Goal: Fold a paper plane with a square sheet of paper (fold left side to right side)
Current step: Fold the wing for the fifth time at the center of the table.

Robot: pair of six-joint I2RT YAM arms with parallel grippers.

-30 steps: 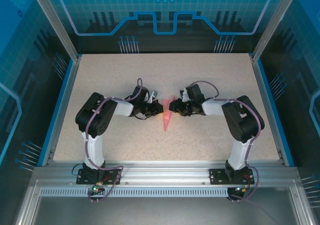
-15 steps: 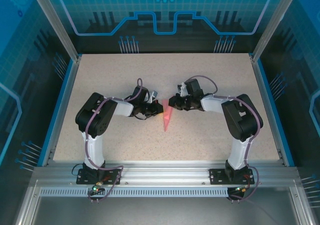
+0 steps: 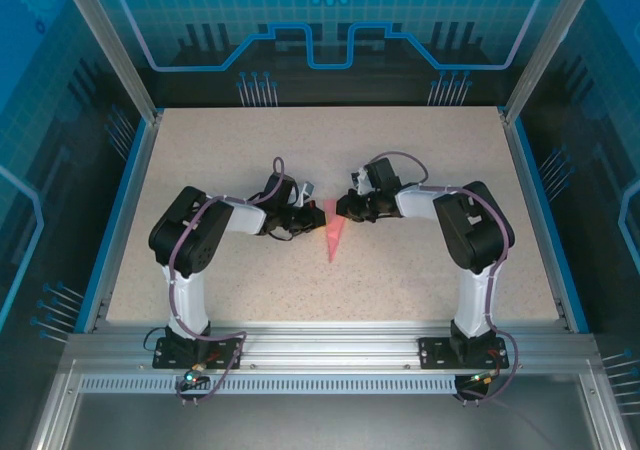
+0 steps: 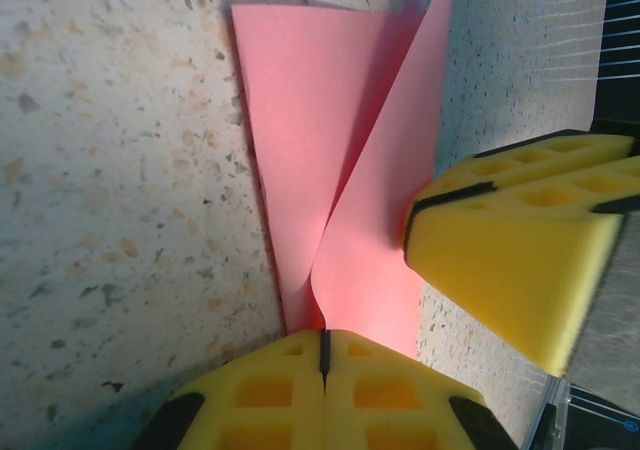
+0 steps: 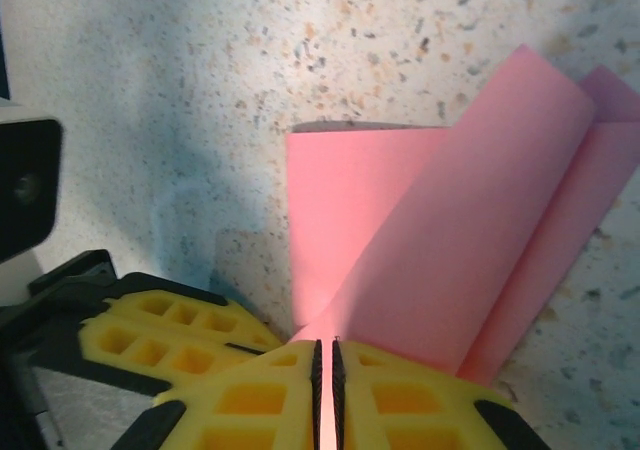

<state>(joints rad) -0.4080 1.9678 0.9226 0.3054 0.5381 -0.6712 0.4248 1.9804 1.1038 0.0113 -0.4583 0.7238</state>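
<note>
At the centre of the table (image 3: 420, 160), you have the paper plane (image 3: 333, 235) lying as a slim pink dart, its tip pointing to 6 o'clock. Your left gripper (image 3: 308, 213) sits at its 10 o'clock, jaws pressed together on a raised flap of the paper. Your right gripper (image 3: 343, 208) sits at 1 o'clock, jaws slightly open with a sliver of pink showing between them, close beside the left one.
</note>
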